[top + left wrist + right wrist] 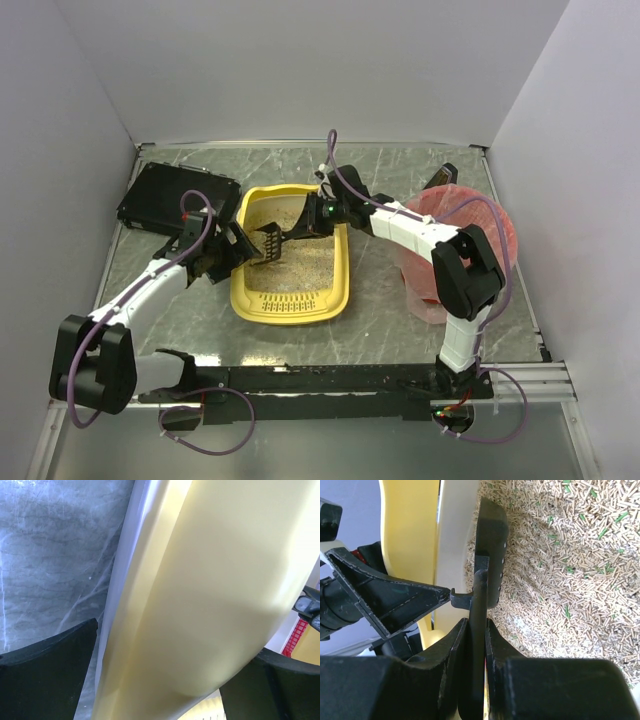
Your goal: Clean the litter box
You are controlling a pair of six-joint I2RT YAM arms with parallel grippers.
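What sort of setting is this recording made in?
Probably a lab test booth, not a home: plain white panels wall in a marble-patterned tabletop, with a staged litter box and lined bin.

Litter box (290, 305) sits at mid-surface (380, 300). Flat box (175, 200) lies just beside its far-left corner. Bin (495, 225) stands to its right. Left pincer (235, 250) is at the litter box's left wall. Right pincer (305, 222) carries a scoop (268, 243) over the litter, left of centre.

Litter box (290, 305) hemmed: black box (172, 200) at 10 o'clock, left gripper (232, 250) at 9, pink bin (495, 230) at 3, scoop (268, 243) inside; table (290, 345) bare at 6.
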